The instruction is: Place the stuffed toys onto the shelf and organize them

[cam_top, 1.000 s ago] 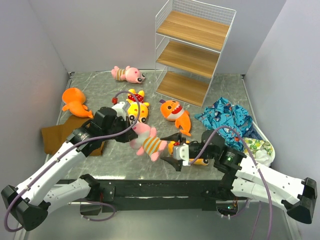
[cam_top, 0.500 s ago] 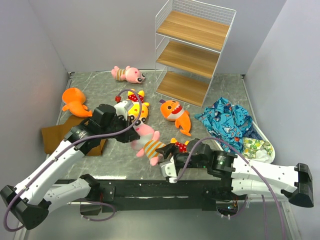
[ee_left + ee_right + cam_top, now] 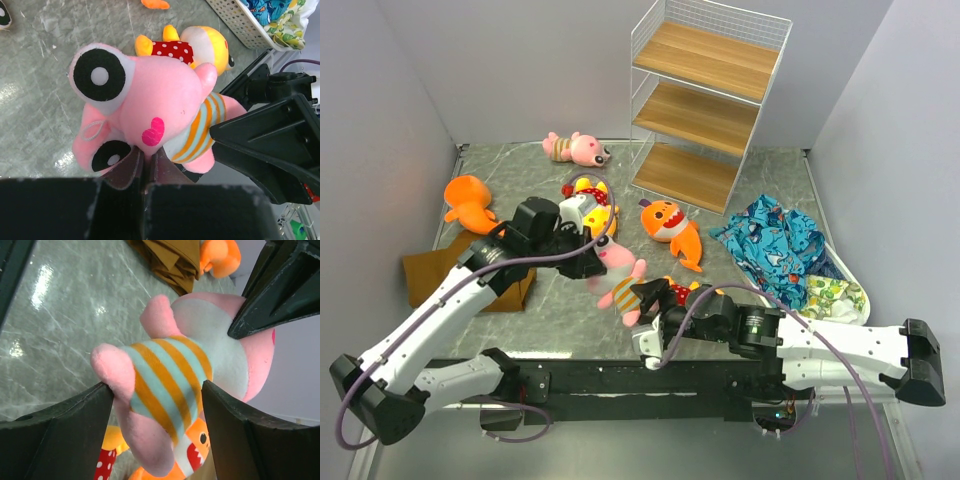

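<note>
Swung in closer since a second ago: right gripper [image 3: 655,297], spread wide astride a pink plush animal in orange-striped shirt [image 3: 617,275], held aloft, head pinched by left gripper [image 3: 590,262]. Likely mid-handover. Calls for clamping right, freeing left, then reaching tall white wire shelf [image 3: 698,118], well apart.

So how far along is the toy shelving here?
Done: nothing; the white wire shelf with wooden boards stands empty. In hand: the left pincer is shut on one pink plush in a striped shirt, with the right pincer around its body, grip unclear. Left: all six, the other five plush toys lying on the grey table.
</note>
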`<action>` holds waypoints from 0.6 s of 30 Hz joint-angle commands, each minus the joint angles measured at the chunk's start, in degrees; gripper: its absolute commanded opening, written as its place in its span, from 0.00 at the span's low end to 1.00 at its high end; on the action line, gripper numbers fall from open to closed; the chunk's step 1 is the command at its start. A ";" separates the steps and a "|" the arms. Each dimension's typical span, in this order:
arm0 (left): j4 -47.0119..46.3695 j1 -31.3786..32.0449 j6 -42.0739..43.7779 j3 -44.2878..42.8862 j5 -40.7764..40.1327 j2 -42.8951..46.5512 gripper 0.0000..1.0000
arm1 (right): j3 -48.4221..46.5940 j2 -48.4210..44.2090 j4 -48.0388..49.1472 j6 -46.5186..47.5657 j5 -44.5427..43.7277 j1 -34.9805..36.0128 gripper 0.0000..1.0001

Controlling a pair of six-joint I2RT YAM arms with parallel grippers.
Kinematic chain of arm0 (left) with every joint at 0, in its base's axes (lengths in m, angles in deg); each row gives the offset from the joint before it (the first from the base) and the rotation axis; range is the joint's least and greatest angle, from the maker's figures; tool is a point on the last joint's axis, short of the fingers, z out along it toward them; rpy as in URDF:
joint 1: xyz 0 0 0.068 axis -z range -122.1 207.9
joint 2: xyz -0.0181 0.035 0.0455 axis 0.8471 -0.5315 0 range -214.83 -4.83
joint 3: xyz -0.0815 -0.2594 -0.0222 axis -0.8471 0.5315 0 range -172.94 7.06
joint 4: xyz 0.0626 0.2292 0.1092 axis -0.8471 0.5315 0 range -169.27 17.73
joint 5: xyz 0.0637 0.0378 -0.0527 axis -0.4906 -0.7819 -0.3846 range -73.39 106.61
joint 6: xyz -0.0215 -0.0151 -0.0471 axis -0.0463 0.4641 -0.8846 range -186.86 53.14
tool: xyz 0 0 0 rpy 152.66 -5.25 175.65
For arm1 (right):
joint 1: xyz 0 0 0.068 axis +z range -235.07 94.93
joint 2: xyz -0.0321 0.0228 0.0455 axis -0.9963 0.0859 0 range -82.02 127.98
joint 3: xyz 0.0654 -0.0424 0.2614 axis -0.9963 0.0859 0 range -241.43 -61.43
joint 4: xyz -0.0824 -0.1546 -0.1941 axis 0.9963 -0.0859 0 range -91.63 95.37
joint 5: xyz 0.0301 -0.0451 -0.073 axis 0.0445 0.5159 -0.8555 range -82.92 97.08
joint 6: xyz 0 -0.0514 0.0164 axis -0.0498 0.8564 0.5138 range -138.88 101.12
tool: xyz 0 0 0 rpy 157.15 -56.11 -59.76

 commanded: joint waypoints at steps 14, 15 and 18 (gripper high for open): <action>4.82 0.09 2.74 -5.68 3.87 -2.85 0.01 | 0.53 -3.32 -0.86 0.98 -6.81 2.59 0.73; 4.99 0.00 2.91 -5.94 4.14 -2.94 0.01 | 0.53 -3.23 -0.94 1.07 -6.46 2.59 0.73; 5.78 -0.61 3.70 -6.47 4.14 -3.73 0.01 | 0.00 -3.75 -2.08 0.72 -6.20 3.12 0.73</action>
